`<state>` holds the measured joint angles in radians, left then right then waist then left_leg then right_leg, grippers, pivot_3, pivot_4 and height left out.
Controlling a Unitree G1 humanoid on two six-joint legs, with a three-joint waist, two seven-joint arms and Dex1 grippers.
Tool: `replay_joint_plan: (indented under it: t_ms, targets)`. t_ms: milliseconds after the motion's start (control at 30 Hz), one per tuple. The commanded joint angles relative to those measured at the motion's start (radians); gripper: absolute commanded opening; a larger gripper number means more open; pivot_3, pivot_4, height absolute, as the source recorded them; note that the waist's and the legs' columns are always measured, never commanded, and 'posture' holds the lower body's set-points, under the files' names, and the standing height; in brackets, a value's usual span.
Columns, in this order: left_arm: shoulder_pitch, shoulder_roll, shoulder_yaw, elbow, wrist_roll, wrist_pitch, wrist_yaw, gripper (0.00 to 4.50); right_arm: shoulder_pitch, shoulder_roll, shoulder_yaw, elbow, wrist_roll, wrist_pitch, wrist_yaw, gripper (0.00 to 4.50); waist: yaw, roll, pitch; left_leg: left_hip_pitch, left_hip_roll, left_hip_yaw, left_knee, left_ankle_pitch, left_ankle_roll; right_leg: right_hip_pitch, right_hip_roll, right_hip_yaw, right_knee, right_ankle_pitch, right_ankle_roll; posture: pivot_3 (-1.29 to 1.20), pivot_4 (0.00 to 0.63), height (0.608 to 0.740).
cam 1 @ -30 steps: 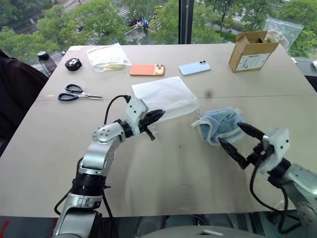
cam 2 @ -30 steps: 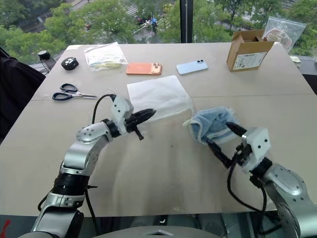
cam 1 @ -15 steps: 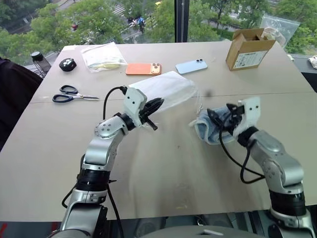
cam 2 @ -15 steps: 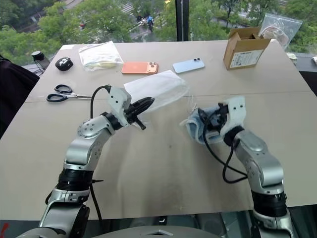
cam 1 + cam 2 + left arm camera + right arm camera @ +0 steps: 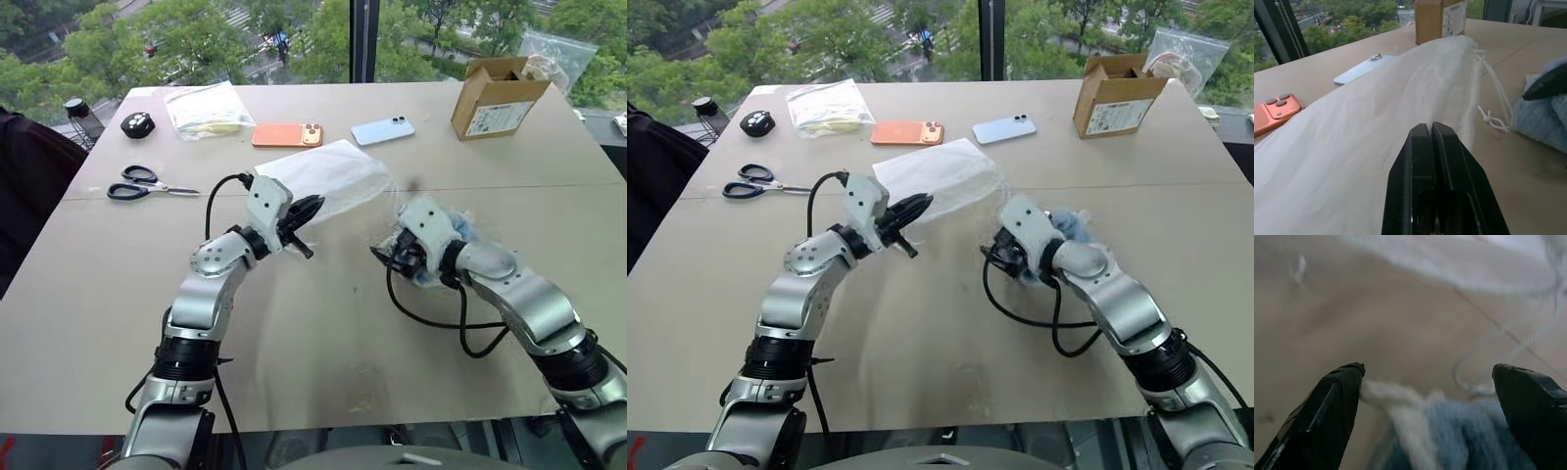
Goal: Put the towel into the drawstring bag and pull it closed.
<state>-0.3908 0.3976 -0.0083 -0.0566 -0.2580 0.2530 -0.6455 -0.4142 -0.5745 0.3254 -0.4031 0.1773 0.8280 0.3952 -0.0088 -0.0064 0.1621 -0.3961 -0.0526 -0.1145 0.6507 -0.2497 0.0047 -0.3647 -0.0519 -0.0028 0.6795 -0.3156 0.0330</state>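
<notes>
left pincer (image 5: 1431,128) clamped on drawstring bag (image 5: 328,176), right pincer (image 5: 1427,374) wide open over towel (image 5: 1459,431)

The drawstring bag (image 5: 328,176), thin translucent white, is lifted at its near edge, its white cord (image 5: 1492,85) trailing onto the table; just beside its mouth the fluffy light-blue towel (image 5: 1459,431) lies bunched on the tabletop
</notes>
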Motion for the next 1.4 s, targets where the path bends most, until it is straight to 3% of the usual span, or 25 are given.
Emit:
replay_joint_plan:
  t_ms: [33,167,400,600,967,1100,1233,1333,1400]
  targets:
    - [-0.014,0.013,0.009,-0.034,0.014,-0.025,0.007,0.04,0.085,-0.079,-0.155,-0.103,-0.03,0.034,-0.015,4.5,0.001,0.0,0.0,-0.001,0.0,0.0,0.0,0.0,0.0,-0.001,0.0,0.0,0.0,0.0,0.0,0.0,0.15,0.74]
    - [-0.04,0.016,0.024,-0.01,0.009,-0.024,0.013,0.04,0.206,-0.109,-0.295,-0.228,-0.007,0.105,-0.024,4.5,0.002,0.0,0.0,-0.002,-0.001,0.0,0.0,0.0,0.0,-0.002,0.0,0.0,0.0,0.0,0.0,0.0,0.15,0.74]
    - [-0.048,0.005,0.001,0.015,0.013,-0.037,-0.002,0.04,0.247,0.018,-0.412,-0.264,-0.001,0.166,-0.104,4.5,-0.006,-0.001,0.0,0.001,0.0,0.002,0.0,0.0,0.0,-0.003,0.001,0.003,0.005,0.0,0.001,0.0,0.15,0.74]
    - [-0.054,-0.004,-0.007,0.023,0.014,-0.042,-0.008,0.04,0.252,0.186,-0.523,-0.176,0.04,0.225,-0.181,4.5,-0.004,-0.002,-0.001,0.0,0.0,0.002,0.0,0.0,0.0,-0.003,0.001,0.004,0.004,0.0,0.001,0.0,0.15,0.74]
    - [-0.046,0.0,-0.002,0.011,0.029,-0.042,-0.006,0.04,0.254,0.206,-0.464,0.04,0.031,0.15,-0.153,4.5,-0.006,-0.007,-0.005,0.001,0.0,0.005,0.0,0.0,0.0,-0.005,0.001,0.007,0.008,0.0,0.001,0.0,0.15,0.74]
    - [-0.035,0.006,0.01,-0.013,0.028,-0.029,0.005,0.0,0.266,0.206,-0.425,0.077,0.031,0.143,-0.146,3.22,-0.006,-0.014,-0.009,0.004,0.0,0.007,0.001,0.0,0.001,-0.004,0.002,0.009,0.011,0.0,0.001,0.0,0.15,0.74]
    - [-0.029,0.015,0.016,-0.019,0.027,-0.024,0.007,0.0,0.255,0.203,-0.424,0.106,0.029,0.117,-0.145,1.28,-0.005,-0.016,-0.011,0.006,0.0,0.008,0.001,-0.003,0.005,-0.004,0.002,0.01,0.013,0.0,0.001,0.0,0.15,0.74]
    - [-0.033,0.019,0.017,-0.018,0.025,-0.022,0.009,0.0,0.243,0.198,-0.431,0.125,0.031,0.097,-0.141,0.1,-0.004,-0.017,-0.011,0.007,0.0,0.008,0.001,-0.003,0.005,-0.004,0.002,0.011,0.014,0.0,0.001,0.0,0.15,0.74]
    - [-0.035,0.02,0.017,-0.017,0.026,-0.022,0.01,0.0,0.24,0.195,-0.434,0.132,0.032,0.085,-0.139,0.04,-0.004,-0.017,-0.011,0.009,0.0,0.008,0.001,-0.003,0.005,-0.002,0.002,0.011,0.014,0.0,0.001,0.0,0.15,0.74]
